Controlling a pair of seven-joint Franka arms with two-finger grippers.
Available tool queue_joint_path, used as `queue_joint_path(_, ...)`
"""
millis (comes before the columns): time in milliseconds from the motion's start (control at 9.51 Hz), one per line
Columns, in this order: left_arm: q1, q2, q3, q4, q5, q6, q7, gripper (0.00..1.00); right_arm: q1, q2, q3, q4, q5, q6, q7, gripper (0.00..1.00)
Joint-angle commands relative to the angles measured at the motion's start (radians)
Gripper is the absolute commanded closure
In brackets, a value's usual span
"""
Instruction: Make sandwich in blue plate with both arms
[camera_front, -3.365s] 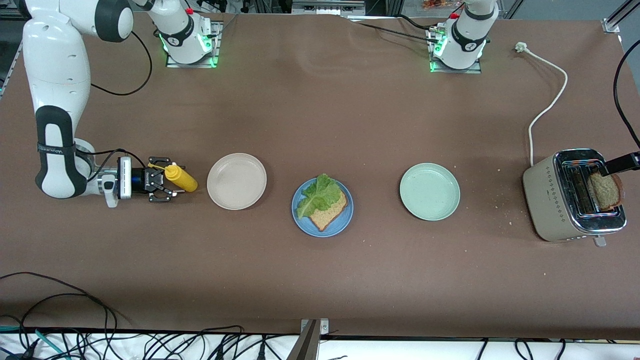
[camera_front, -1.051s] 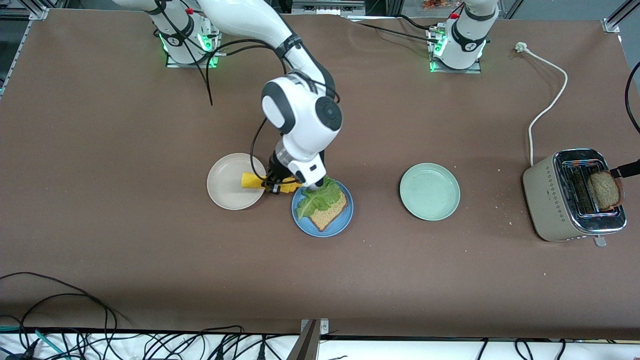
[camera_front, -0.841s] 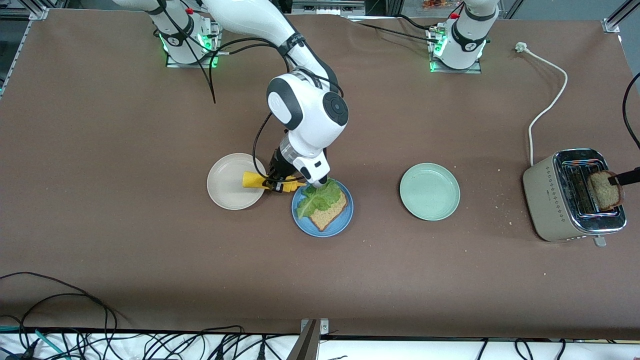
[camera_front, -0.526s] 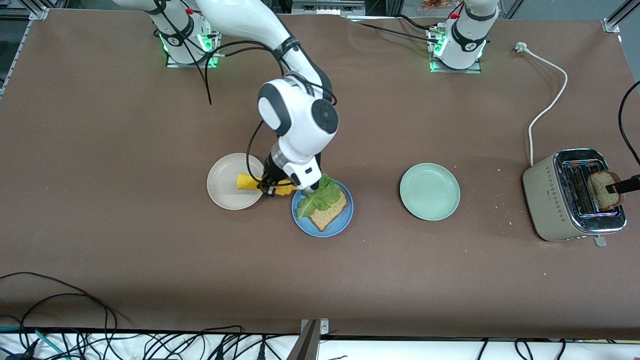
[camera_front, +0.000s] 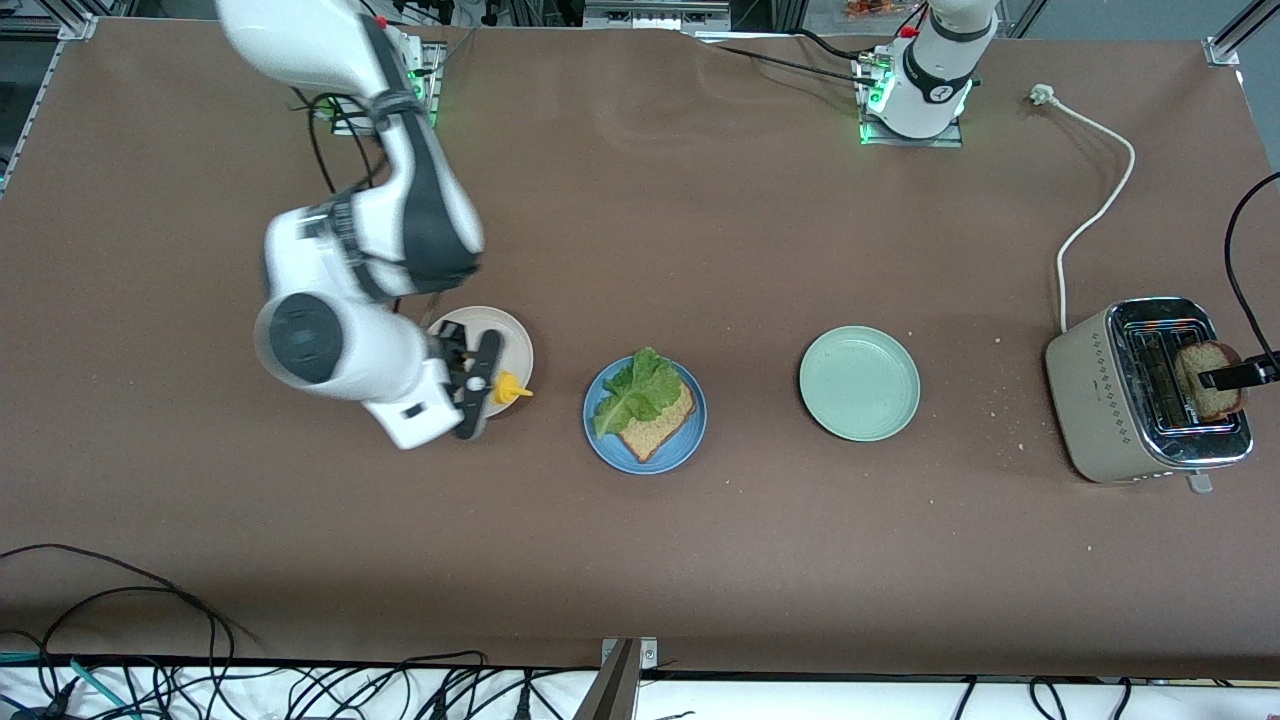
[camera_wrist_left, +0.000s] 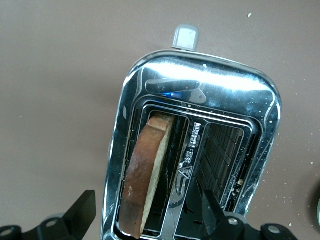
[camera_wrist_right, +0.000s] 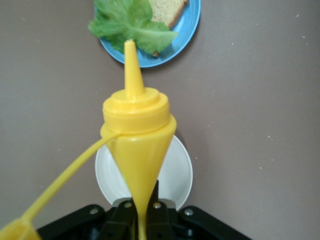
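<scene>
The blue plate (camera_front: 692, 438) holds one brown bread slice (camera_front: 660, 427) with a green lettuce leaf (camera_front: 632, 390) on it. A second bread slice (camera_front: 1198, 372) stands in a slot of the toaster (camera_front: 1095, 390). My left gripper (camera_wrist_left: 150, 221) hangs open over that slot, a finger on each side of the slice (camera_wrist_left: 150, 170). My right gripper (camera_front: 478, 383) is over the beige plate (camera_front: 510, 338), shut on a yellow squeeze bottle (camera_wrist_right: 137, 135). The bottle's nozzle points toward the blue plate (camera_wrist_right: 186, 34) and lettuce (camera_wrist_right: 129, 22).
A pale mint-green plate (camera_front: 859, 383) sits between the blue plate and the toaster. The toaster's white cord (camera_front: 1095, 200) runs toward the left arm's base. Crumbs lie round the toaster. Black cables (camera_front: 150, 640) trail along the table's near edge.
My right arm has swung the yellow bottle away from over the blue plate's edge and now holds it over the beige plate. My left gripper has come down over the toaster slice.
</scene>
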Motion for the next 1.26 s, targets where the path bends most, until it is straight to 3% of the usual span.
queue_joint_path(0,0.004,0.018,-0.009,0.006,0.024,0.003,0.017,0.26,-0.158,-0.058,0.024,-0.083,0.259,-0.125,-0.200,0.96)
queue_joint_path(210,0.004,0.018,-0.009,0.003,0.024,0.003,0.017,0.64,-0.285,-0.053,0.027,-0.142,0.416,-0.216,-0.443,0.96)
queue_joint_path(421,0.004,0.018,-0.009,0.005,0.028,0.003,0.016,0.94,-0.381,-0.038,0.029,-0.239,0.526,-0.279,-0.673,0.96)
queue_joint_path(526,0.004,0.018,-0.009,0.005,0.031,0.003,0.017,1.00,-0.427,-0.013,0.033,-0.286,0.572,-0.282,-0.794,0.96)
queue_joint_path(946,-0.002,-0.050,-0.023,0.012,0.033,-0.032,0.040,1.00,-0.519,0.161,0.035,-0.319,0.720,-0.377,-1.229,0.96)
queue_joint_path(1157,0.000,-0.138,-0.024,0.012,0.021,-0.078,0.129,1.00,-0.547,0.206,0.035,-0.317,0.719,-0.377,-1.352,0.96)
